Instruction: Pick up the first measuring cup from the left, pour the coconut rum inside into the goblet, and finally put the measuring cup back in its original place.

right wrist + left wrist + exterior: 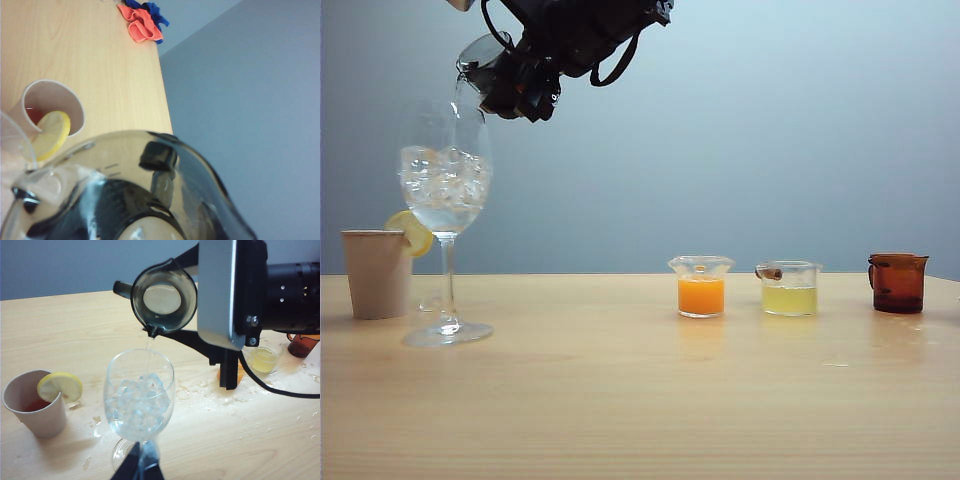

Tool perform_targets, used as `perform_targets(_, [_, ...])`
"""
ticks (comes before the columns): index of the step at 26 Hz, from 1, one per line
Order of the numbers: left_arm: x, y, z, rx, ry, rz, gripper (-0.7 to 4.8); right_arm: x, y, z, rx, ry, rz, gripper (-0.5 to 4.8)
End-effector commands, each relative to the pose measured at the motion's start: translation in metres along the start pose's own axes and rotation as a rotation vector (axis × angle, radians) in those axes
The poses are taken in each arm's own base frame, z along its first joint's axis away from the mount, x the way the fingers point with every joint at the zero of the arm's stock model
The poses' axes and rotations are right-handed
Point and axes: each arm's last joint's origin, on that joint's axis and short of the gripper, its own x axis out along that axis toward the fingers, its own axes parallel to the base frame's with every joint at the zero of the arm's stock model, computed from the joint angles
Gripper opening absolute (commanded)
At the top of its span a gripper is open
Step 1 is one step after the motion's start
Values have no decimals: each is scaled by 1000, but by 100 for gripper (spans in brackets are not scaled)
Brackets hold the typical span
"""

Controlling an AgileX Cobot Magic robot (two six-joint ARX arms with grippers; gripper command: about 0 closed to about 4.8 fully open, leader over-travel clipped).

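My right gripper (525, 88) is shut on the smoky measuring cup (478, 58), holding it tipped spout-down above the goblet (445, 190). From the left wrist view I look into the cup's mouth (164, 299); a thin stream of coconut rum (148, 342) falls into the goblet (140, 395), which holds ice cubes and clear liquid. In the right wrist view the cup (200, 175) fills the lower part, with dark fingers (115, 205) showing through it. My left gripper (139, 462) is shut, high above the table and not holding the goblet. It is out of the exterior view.
A beige paper cup (377, 272) with a lemon slice (412, 232) stands just left of the goblet. Cups of orange liquid (701, 287), pale yellow liquid (789, 290) and an amber-brown cup (897, 282) line the right. Spilled drops (200, 390) wet the table. A red-and-blue cloth (142, 20) lies far off.
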Motion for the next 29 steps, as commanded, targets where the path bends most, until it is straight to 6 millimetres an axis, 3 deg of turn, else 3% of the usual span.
perform_targets(1, [-1, 0, 2, 6, -14, -2, -3, -3, -8, 7, -24, -35, -51, 236])
perform_targets(29, [-1, 0, 2, 6, -14, -2, -3, -2, -6, 11, -126, -45, -54, 237])
